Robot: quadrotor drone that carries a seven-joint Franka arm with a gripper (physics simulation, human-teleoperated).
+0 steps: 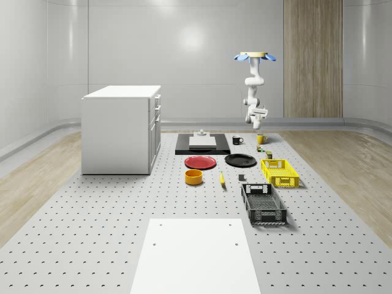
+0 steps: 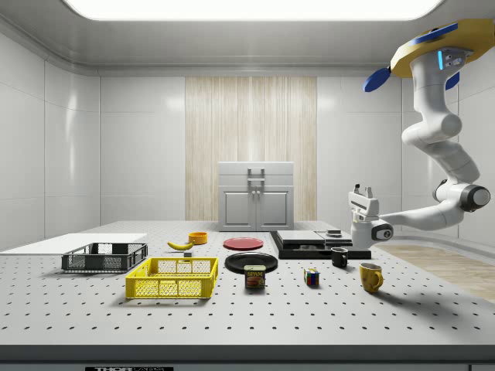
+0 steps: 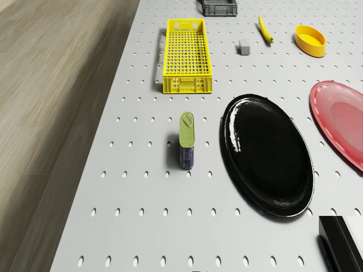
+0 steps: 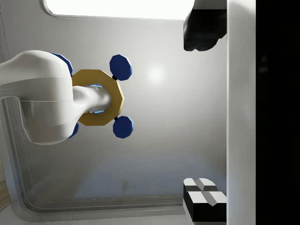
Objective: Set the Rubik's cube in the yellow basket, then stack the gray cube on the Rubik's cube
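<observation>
Drone hovers high over the far end of the table, above the yellow mug. In the side view its body is cut off by the picture's right edge. The arm hangs down and bends back, and the gripper is turned upward, well above the table and holding nothing. In the wrist view the fingertips stand wide apart, with the drone's underside and ceiling beyond them. A dark band along one edge of that view is unreadable.

Rubik's cube sits on the table between the can and the yellow mug, apart from both and well apart from the yellow basket. In the whole-scene view it is a tiny speck near the can, hard to make out.

Gray cube is clearest in the drone view, on the table just beside the yellow basket, between it and the banana. The basket looks empty there.

The drone view also has the black plate next to the can. The red plate and the black basket are both cut off at its edges, as is a black slab in the corner.

The black mug stands behind the Rubik's cube in the side view, near the slab. The whole-scene view adds the white cabinet on the table's left
</observation>
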